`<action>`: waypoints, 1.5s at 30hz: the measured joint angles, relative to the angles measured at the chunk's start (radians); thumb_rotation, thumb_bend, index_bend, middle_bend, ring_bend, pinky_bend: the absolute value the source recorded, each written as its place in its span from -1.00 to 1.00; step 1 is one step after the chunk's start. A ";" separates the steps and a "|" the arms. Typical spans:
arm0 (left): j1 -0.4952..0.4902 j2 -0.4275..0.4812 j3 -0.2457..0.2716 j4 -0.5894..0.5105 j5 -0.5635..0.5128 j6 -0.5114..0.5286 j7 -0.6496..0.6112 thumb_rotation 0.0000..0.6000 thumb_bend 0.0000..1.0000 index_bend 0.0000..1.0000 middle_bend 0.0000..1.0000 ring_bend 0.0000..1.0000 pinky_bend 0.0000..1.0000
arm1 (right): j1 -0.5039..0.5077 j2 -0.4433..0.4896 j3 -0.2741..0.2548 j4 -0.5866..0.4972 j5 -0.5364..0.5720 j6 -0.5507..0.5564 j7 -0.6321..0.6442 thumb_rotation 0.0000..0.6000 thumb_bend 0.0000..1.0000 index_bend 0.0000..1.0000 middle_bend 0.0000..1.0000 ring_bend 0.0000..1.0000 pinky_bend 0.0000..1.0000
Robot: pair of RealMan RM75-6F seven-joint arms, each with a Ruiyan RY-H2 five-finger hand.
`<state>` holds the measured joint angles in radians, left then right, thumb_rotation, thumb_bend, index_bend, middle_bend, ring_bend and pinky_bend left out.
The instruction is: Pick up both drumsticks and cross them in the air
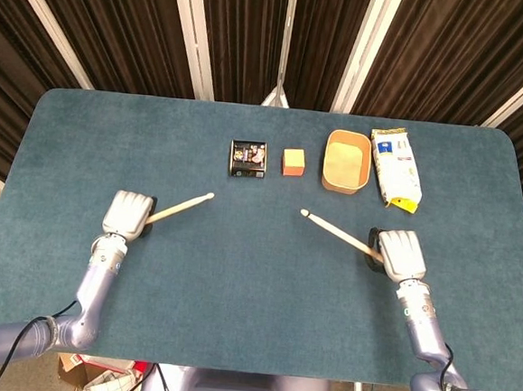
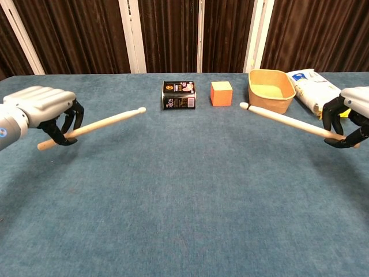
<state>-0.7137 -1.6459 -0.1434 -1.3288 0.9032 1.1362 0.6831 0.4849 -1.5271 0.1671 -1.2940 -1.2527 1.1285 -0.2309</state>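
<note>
Each robot hand clamps a drumstick's butt off the tabletop (image 1: 255, 277) — the left robot hand (image 1: 129, 214) angling its drumstick (image 1: 181, 205) inward, the right robot hand (image 1: 400, 253) likewise (image 1: 336, 230) — tips well apart.

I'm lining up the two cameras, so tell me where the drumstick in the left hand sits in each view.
Head view: the left drumstick lies left of centre, slanting up-right from the left hand.
Chest view: the left drumstick is at the left edge, its tip pointing toward the black tin.
Shared landmark: the orange cube, just right of the black tin.
</note>
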 measured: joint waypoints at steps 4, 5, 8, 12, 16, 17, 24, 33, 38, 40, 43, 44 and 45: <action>0.004 0.019 -0.001 -0.019 0.067 0.014 -0.044 1.00 0.11 0.43 0.56 0.77 0.91 | 0.000 -0.004 0.010 -0.011 0.002 0.012 0.001 1.00 -0.07 0.60 0.33 0.83 0.64; 0.003 0.026 -0.002 -0.029 0.090 0.017 -0.058 1.00 0.11 0.43 0.56 0.77 0.91 | 0.000 -0.006 0.012 -0.014 0.002 0.016 0.001 1.00 -0.07 0.60 0.33 0.83 0.64; 0.000 0.047 -0.005 -0.062 0.141 0.023 -0.083 1.00 0.11 0.43 0.57 0.77 0.91 | 0.003 -0.015 0.020 -0.025 0.001 0.029 -0.003 1.00 -0.07 0.61 0.34 0.83 0.64; -0.013 0.073 -0.014 -0.120 0.177 0.023 -0.088 1.00 0.11 0.43 0.57 0.77 0.91 | 0.011 -0.026 0.033 -0.042 0.000 0.042 -0.018 1.00 -0.06 0.62 0.34 0.83 0.64; -0.031 0.098 -0.026 -0.189 0.211 0.022 -0.078 1.00 0.11 0.44 0.57 0.77 0.91 | 0.024 -0.031 0.054 -0.066 0.004 0.049 -0.036 1.00 -0.06 0.62 0.35 0.83 0.64; -0.037 0.103 -0.031 -0.206 0.221 0.022 -0.074 1.00 0.11 0.44 0.57 0.77 0.91 | 0.029 -0.032 0.062 -0.074 0.008 0.051 -0.041 1.00 -0.06 0.62 0.35 0.83 0.64; -0.079 0.113 -0.071 -0.286 0.261 0.026 -0.046 1.00 0.11 0.44 0.57 0.77 0.91 | 0.062 -0.031 0.117 -0.122 0.058 0.050 -0.095 1.00 -0.06 0.62 0.35 0.83 0.64; -0.135 0.099 -0.117 -0.336 0.228 0.009 0.025 1.00 0.11 0.44 0.57 0.77 0.91 | 0.100 -0.037 0.162 -0.184 0.112 0.056 -0.152 1.00 -0.06 0.62 0.35 0.83 0.64; -0.168 0.079 -0.144 -0.347 0.192 0.010 0.080 1.00 0.11 0.44 0.58 0.77 0.91 | 0.113 -0.034 0.172 -0.224 0.117 0.071 -0.173 1.00 -0.06 0.62 0.35 0.83 0.64; -0.179 0.070 -0.154 -0.351 0.174 0.016 0.099 1.00 0.11 0.44 0.58 0.77 0.91 | 0.116 -0.031 0.178 -0.240 0.120 0.077 -0.176 1.00 -0.05 0.62 0.35 0.83 0.64; -0.186 0.061 -0.161 -0.353 0.153 0.027 0.113 1.00 0.11 0.44 0.58 0.77 0.91 | 0.122 -0.023 0.188 -0.266 0.125 0.087 -0.183 1.00 -0.06 0.62 0.35 0.83 0.64; -0.188 0.059 -0.162 -0.353 0.144 0.031 0.118 1.00 0.11 0.44 0.58 0.77 0.91 | 0.124 -0.020 0.191 -0.274 0.126 0.090 -0.185 1.00 -0.06 0.62 0.35 0.83 0.64; -0.189 0.057 -0.162 -0.353 0.139 0.034 0.121 1.00 0.11 0.44 0.58 0.77 0.91 | 0.126 -0.015 0.197 -0.287 0.127 0.094 -0.186 1.00 -0.05 0.62 0.35 0.83 0.64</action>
<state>-0.9028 -1.5887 -0.3054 -1.6813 1.0424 1.1698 0.8045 0.6107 -1.5416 0.3637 -1.5808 -1.1255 1.2229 -0.4173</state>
